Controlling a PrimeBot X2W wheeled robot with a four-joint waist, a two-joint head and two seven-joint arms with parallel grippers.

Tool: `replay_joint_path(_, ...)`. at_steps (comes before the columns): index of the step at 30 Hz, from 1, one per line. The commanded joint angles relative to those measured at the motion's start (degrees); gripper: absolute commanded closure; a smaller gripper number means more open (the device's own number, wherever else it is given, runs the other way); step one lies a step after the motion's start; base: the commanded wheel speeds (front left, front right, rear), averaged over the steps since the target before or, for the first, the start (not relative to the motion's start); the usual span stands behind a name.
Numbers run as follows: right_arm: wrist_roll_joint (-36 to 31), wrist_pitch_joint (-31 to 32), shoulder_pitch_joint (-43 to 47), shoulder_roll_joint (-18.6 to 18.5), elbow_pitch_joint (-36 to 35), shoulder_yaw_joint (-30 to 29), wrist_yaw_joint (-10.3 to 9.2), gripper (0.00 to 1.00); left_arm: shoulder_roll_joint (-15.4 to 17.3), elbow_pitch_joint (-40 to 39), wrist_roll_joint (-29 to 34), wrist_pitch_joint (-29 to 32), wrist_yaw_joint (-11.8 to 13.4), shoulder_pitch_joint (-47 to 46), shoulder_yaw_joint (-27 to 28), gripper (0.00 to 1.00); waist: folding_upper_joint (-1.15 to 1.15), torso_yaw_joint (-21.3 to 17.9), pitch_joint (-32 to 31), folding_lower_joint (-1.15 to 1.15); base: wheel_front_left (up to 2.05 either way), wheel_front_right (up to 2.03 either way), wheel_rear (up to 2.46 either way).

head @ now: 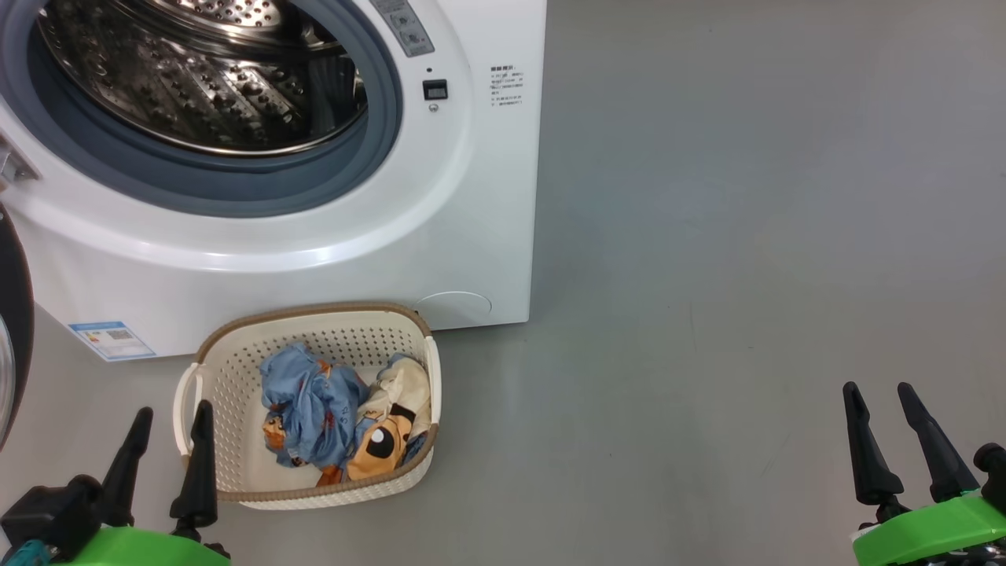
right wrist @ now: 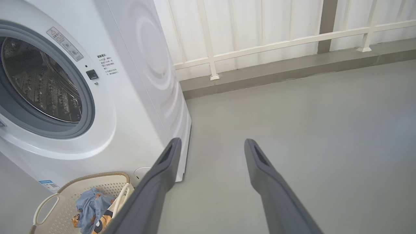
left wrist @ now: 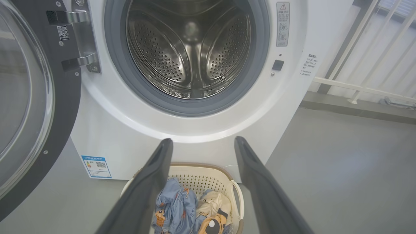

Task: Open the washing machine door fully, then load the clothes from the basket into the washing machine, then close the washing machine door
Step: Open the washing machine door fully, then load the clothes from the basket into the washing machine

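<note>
Just beside left claw (head: 174, 409), the basket (head: 434, 377)

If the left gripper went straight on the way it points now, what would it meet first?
Likely the washing machine front just below its open drum; the left gripper would pass over the basket. Depth is unclear.

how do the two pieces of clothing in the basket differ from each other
The blue garment is light blue with small orange prints; the cream garment is cream and orange with a big black-and-white eye. The blue garment lies mid-basket and takes up more room; the cream garment is tucked against the right wall in the head view. Both are crumpled, touch each other and lie in the basket.
</note>
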Motion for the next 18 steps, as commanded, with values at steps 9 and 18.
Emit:
replay_joint_path(9, 0.17, -0.69, -0.35, -0.48, -1.89, 0.72, 0.09, 0.0, 1.55, -1.78, 0.03, -0.32, -0.09, -0.75, 1.91, 0.0, 0.0, 0.47, 0.48, 0.0, 0.0, 0.0, 0.0)
replay_joint_path(18, 0.28, -0.69, -0.66, -0.72, -1.84, 0.91, 0.09, 0.0, 1.7, -0.95, -1.89, -0.32, -0.09, -1.16, 1.27, 0.0, 0.0, 0.79, 0.81, 0.0, 0.01, -0.03, 0.02)
